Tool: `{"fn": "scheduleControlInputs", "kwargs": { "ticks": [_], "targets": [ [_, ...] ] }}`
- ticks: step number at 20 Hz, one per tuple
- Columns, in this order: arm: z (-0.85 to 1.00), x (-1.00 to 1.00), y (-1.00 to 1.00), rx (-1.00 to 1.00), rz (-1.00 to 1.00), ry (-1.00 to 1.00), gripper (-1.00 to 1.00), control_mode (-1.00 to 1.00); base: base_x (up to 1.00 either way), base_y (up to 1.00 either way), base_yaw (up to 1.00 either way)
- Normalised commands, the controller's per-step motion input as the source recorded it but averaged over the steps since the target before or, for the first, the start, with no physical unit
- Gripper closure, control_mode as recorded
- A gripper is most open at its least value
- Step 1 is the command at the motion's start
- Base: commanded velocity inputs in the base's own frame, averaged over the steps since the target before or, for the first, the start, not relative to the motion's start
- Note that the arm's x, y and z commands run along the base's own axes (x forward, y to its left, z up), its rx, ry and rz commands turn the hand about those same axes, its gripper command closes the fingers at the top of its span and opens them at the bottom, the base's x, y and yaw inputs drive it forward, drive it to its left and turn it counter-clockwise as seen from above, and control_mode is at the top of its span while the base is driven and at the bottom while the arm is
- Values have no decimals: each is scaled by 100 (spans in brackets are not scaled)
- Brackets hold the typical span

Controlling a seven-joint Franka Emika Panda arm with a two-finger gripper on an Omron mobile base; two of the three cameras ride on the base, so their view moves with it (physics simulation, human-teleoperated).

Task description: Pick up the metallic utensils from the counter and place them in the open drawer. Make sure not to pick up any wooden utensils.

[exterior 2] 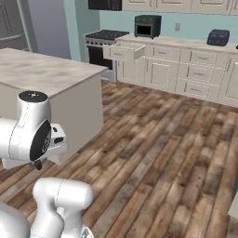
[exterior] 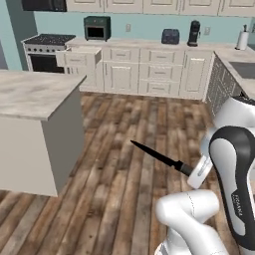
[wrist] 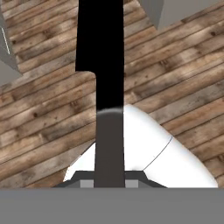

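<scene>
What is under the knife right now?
Bare wood floor lies under the knife, which the tool holds in the air. The robot's own body hides the floor below the handle.

Open floor ahead, island to the left

Bare wooden floor [exterior: 134,144] lies open between the counter [exterior: 30,92] block at left and the far cabinet run, where the open drawer [exterior: 77,57] juts out beside the stove [exterior: 47,52].

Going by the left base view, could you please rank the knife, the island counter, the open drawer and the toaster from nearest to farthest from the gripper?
1. Knife, held in the gripper.
2. Island counter, at the left.
3. Open drawer, far left, beside the stove.
4. Toaster, on the back counter, roughly as far as the drawer; too close to call.
</scene>
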Motion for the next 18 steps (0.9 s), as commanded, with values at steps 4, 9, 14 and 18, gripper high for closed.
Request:
{"fn": "scheduleControlInputs", "kwargs": {
  "ticks": [4,9,14,18],
  "targets": [
    [0,0,0,0,0,0,100,100,100,-19,0],
    [0,0,0,0,0,0,100,100,100,-1,-4],
    [0,0,0,0,0,0,100,100,100,-3,-3],
    [0,0,0,0,0,0,100,100,100,-9,0]
  ]
}}
